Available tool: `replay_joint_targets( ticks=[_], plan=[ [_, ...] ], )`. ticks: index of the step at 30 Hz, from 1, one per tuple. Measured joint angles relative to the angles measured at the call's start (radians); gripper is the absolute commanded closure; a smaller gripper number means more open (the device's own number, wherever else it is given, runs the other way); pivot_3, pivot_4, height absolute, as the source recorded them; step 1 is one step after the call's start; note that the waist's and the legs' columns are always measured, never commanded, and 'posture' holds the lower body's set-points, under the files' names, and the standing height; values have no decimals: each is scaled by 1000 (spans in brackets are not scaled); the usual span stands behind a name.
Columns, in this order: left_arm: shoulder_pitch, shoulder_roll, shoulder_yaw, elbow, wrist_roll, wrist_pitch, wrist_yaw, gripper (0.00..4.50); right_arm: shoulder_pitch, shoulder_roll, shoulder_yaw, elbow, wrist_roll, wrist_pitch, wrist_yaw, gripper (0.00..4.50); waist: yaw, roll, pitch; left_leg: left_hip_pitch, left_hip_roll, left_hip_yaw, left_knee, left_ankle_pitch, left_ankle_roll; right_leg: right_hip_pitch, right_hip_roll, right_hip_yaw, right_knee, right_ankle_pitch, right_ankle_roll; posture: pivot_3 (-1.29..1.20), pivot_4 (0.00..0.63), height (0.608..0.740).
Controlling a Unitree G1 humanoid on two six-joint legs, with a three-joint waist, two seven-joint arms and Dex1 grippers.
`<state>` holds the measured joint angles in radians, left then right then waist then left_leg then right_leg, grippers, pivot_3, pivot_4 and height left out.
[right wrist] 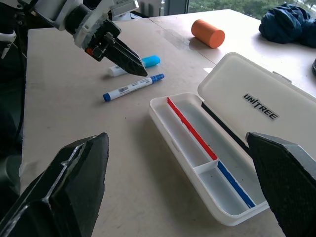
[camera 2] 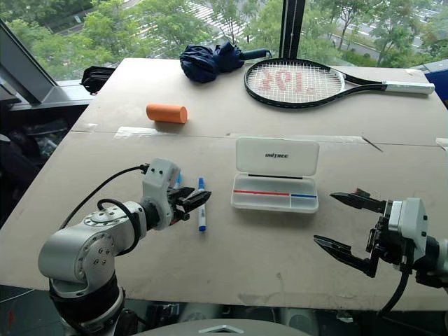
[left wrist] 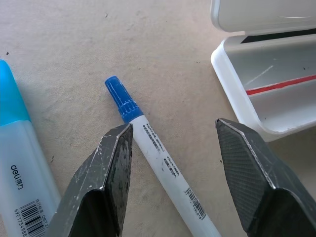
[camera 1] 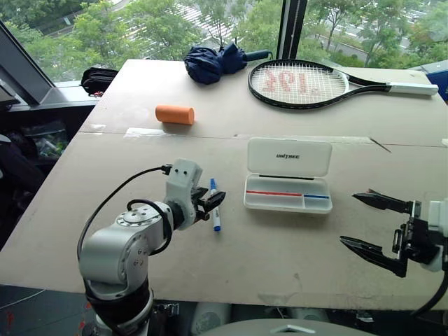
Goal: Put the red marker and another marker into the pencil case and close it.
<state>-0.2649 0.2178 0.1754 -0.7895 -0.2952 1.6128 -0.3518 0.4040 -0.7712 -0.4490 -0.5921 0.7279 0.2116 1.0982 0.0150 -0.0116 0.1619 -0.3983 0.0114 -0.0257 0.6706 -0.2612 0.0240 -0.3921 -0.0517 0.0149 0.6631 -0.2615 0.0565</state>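
The white pencil case point(camera 1: 288, 192) lies open in the middle of the table, its lid point(camera 1: 288, 157) folded back. A thin red and blue stripe runs along its inner divider point(right wrist: 192, 131). The red marker is out of view. A white marker with a blue cap point(camera 1: 215, 204) lies on the table to the left of the case. Beside it lies a light-blue highlighter point(left wrist: 19, 163). My left gripper point(camera 1: 213, 201) is open just above the blue marker, with the marker point(left wrist: 158, 148) lying between its fingers. My right gripper point(camera 1: 360, 220) hangs open and empty to the right of the case.
An orange cylinder point(camera 1: 174, 114) lies at the back left of the table. A tennis racket point(camera 1: 301, 82) and a folded dark-blue umbrella point(camera 1: 213, 63) lie at the far edge. A black bag point(camera 1: 98, 78) sits off the table's far left corner.
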Motion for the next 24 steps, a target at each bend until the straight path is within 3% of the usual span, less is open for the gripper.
replay_joint_targets(
  ticks=[6,8,13,20,24],
  plan=[
    [-30,-68,-71,94,18,-4,139,1841,1,0,-1,10,0,0,15,0,0,1,-1,1,-1,0,0,0,0,1,0,0,0,0,0,0,150,730],
    [-32,-61,-103,109,25,-10,174,2360,7,0,-3,2,2,1,16,0,-1,3,-3,3,-1,0,0,0,0,3,-1,0,0,0,0,0,150,730],
    [-15,-20,-135,115,37,-29,220,4446,36,4,-14,-31,5,5,-4,0,-3,6,-8,8,-1,1,-1,0,0,6,0,0,0,0,0,0,150,730],
    [-24,25,-150,112,17,-40,202,4446,48,5,-14,-64,16,17,-35,0,-3,6,-9,8,-1,1,-1,0,0,6,0,0,-1,0,0,0,150,730],
    [-36,32,-59,106,-41,-116,115,4446,51,15,-14,-74,20,25,-60,0,-1,3,-6,4,0,-2,-1,0,0,4,0,-1,-1,0,-1,0,150,730]
  ],
)
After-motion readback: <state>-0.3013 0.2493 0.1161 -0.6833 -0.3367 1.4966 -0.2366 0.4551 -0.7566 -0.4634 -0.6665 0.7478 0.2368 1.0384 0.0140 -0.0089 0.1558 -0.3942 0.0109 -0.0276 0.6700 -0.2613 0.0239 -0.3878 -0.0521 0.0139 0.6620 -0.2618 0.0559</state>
